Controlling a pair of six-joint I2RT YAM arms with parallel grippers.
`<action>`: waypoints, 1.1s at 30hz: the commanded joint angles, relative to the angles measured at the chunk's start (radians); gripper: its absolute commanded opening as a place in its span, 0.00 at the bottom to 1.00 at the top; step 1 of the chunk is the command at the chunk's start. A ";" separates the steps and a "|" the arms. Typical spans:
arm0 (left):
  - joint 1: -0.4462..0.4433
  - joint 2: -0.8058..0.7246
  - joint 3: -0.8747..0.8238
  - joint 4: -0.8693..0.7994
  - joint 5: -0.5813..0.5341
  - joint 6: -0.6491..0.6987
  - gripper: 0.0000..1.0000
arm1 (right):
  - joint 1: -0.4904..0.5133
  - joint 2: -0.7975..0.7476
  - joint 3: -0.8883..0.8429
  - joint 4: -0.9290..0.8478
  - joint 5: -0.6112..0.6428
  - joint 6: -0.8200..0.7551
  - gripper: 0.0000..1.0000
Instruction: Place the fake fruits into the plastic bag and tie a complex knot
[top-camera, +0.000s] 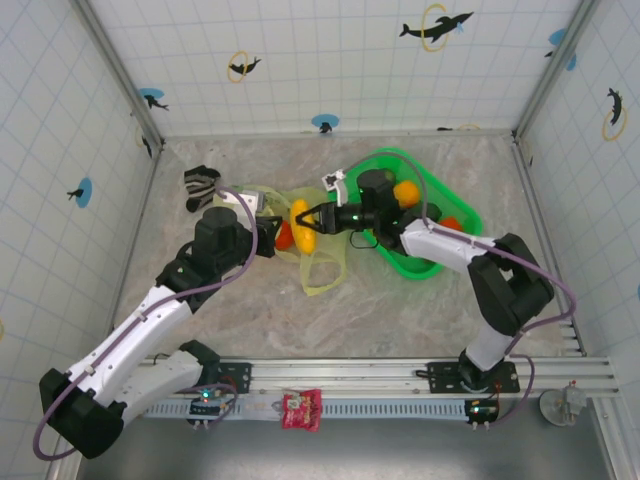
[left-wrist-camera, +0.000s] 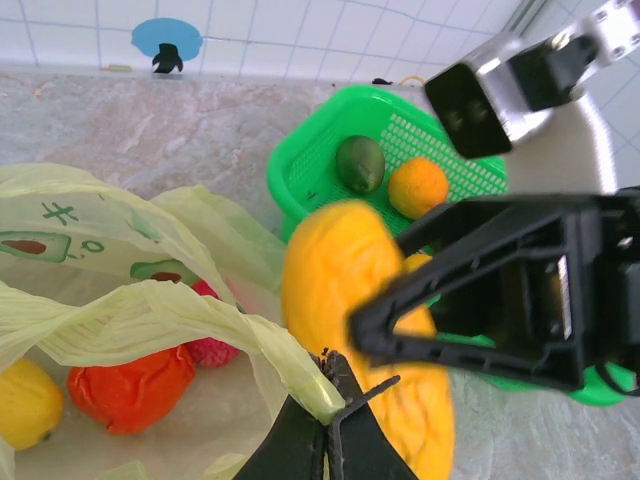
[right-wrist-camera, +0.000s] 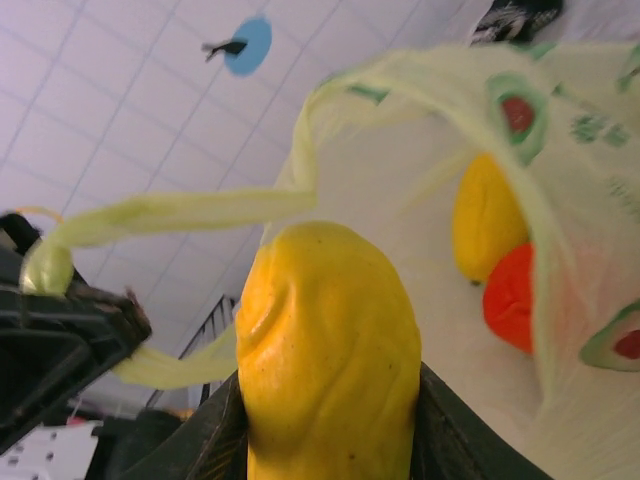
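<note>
The left gripper is clamped shut on a strip of the rim of the bag. It lifts the rim so the mouth gapes toward 3 o'clock, the side the other arm comes in from. The right gripper grips a long yellow fruit between its jaws and holds it at that mouth, just beside the raised strip. I cannot tell whether the fruit has crossed the rim. My reading is that it is about to be dropped in, since it is not yet let go.

The overhead view gives the layout. The bag lies mid-bench, with the green basket just beside it at 3 o'clock and a striped sock at its 10 o'clock. One loop handle lies slack at 6 o'clock, so no knot is tied yet.

The left wrist view adds the contents. A red fruit, a pink fruit and a small yellow fruit already sit inside the bag. A dark green fruit and an orange fruit wait in the basket, at 12 o'clock from the held one.

The right wrist view looks along the held fruit into the bag. The stretched strip arches over it from the left gripper at 9 o'clock, which shows how much room the mouth gives.
</note>
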 joint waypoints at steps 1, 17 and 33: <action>-0.004 -0.026 0.005 0.012 -0.006 0.019 0.00 | 0.029 0.056 0.089 -0.091 -0.125 -0.131 0.41; -0.003 -0.048 -0.029 0.028 0.055 0.025 0.00 | 0.019 0.435 0.602 -0.349 0.037 -0.114 0.40; -0.004 0.020 0.001 0.056 0.041 0.012 0.00 | 0.151 0.516 0.786 -0.405 0.650 -0.045 0.77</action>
